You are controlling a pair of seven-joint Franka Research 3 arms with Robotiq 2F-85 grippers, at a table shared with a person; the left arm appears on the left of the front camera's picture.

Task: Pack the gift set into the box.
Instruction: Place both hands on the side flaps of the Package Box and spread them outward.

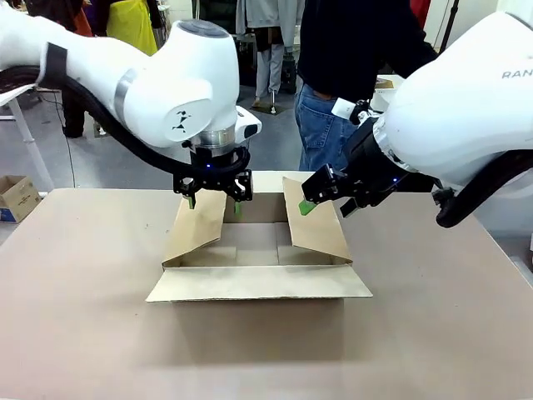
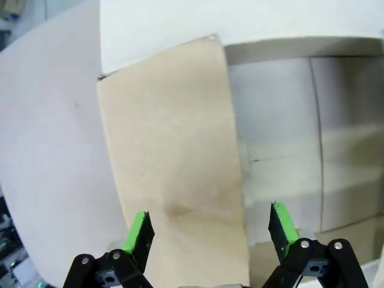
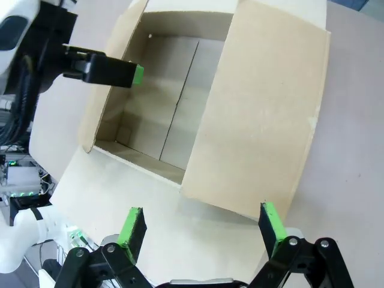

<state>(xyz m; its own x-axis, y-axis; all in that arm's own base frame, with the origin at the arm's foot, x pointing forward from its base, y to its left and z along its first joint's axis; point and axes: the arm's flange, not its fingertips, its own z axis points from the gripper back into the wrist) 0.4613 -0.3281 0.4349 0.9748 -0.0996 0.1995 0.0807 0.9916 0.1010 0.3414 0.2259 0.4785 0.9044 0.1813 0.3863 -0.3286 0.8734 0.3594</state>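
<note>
Nearest, the front flap (image 1: pixel 258 283) of the box (image 1: pixel 250 246), mid-desk (image 1: pixel 83 333) and bare inside, lies folded out: light, stiff corrugated board, I judge, best pinched at the free edges of its side flaps (image 1: pixel 196 229), where the left tool (image 1: pixel 214 203) and right tool (image 3: pixel 201 216) hover, both wide open and empty.

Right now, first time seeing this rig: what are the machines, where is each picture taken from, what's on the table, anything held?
Two white robot arms stand at a table. The front picture looks across it from between the arms, toward a person at the far side. The other two come from a camera on each wrist, looking along that gripper's green-tipped fingers. On the table sits one brown cardboard box, flaps open, its inside bare in the right wrist picture. The left gripper hovers over the left flap, the right gripper by the right flap. Both are open; nothing is held.
</note>
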